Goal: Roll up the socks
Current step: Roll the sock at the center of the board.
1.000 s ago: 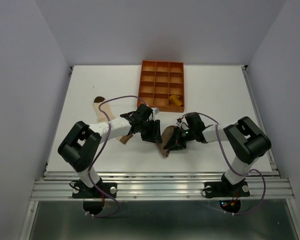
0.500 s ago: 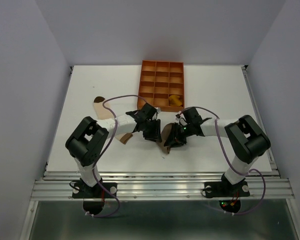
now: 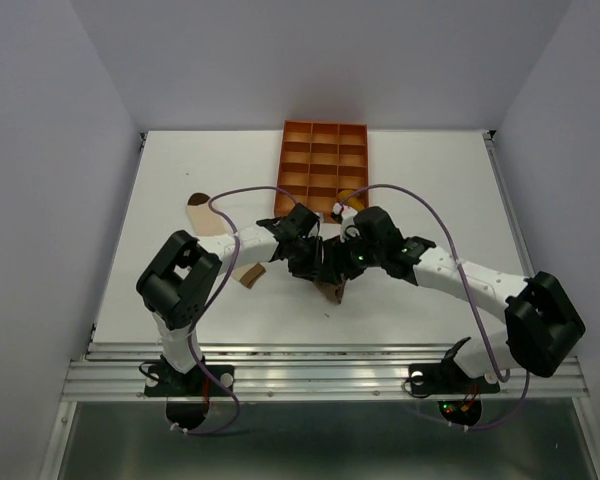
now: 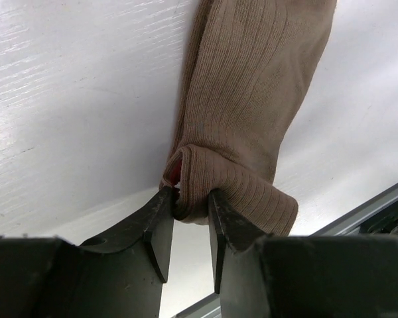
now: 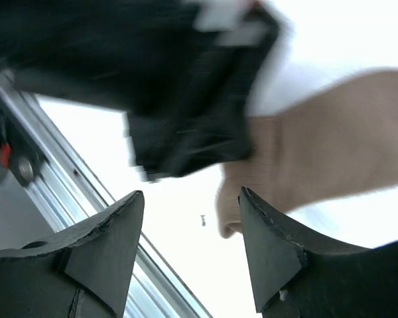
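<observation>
A taupe-brown sock (image 4: 252,99) lies on the white table, its near end folded over. My left gripper (image 4: 189,199) is shut on that folded edge. In the top view the sock (image 3: 330,291) shows only partly below the two grippers, which meet at the table's middle. My right gripper (image 5: 191,199) is open with nothing between its fingers and hovers just beside the sock (image 5: 318,152), facing the blurred left gripper (image 5: 186,99). A cream sock (image 3: 200,210) with a brown toe lies at the left, partly under the left arm. A mustard-yellow sock (image 3: 354,197) sits in the tray, half hidden by the right arm.
The orange gridded tray (image 3: 323,150) stands at the back centre, close behind both grippers. The table's metal front rail (image 3: 320,375) runs along the near edge. Grey walls close in both sides.
My right gripper has opened and let go of the taupe sock, and it has risen and turned. The left gripper has closed on the sock's folded edge.
</observation>
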